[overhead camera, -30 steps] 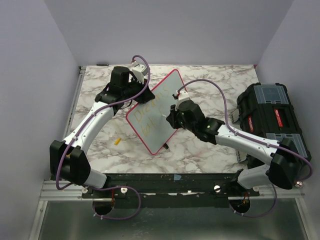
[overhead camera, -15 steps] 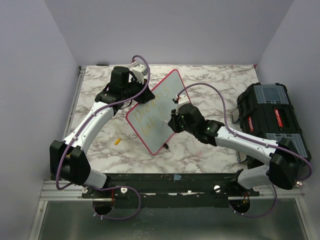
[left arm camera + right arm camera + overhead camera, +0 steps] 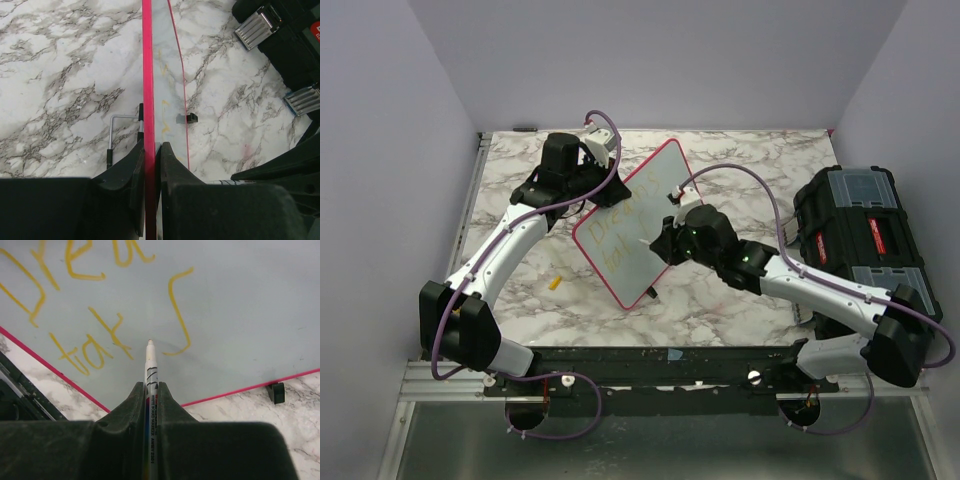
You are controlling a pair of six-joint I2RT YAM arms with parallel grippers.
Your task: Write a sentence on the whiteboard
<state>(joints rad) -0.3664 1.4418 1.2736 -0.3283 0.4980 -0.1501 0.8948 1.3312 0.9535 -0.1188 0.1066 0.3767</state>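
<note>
The whiteboard [image 3: 655, 180], white with a thin red rim, stands tilted on the marble table. My left gripper [image 3: 603, 188] is shut on its upper left edge; in the left wrist view the red rim [image 3: 147, 75] runs between the closed fingers of that gripper [image 3: 150, 147]. My right gripper [image 3: 657, 240] is shut on a white marker [image 3: 150, 371] whose tip sits at the board face [image 3: 240, 315], just left of a curved yellow stroke. The sentence [image 3: 75, 270] is yellow handwriting in two lines, "Drea..." above "tak" and a hook-shaped stroke; it also shows faintly from above [image 3: 610, 228].
A black toolbox [image 3: 865, 230] stands at the right edge of the table, its latches showing in the left wrist view [image 3: 257, 27]. A small yellow cap [image 3: 556, 283] lies left of the board. A black clip [image 3: 275, 391] sits on the board's lower rim. A thin metal stand leg [image 3: 120, 118] rests behind it.
My right gripper has shifted only slightly at the board's face with the marker. The left arm and the board have not moved.
</note>
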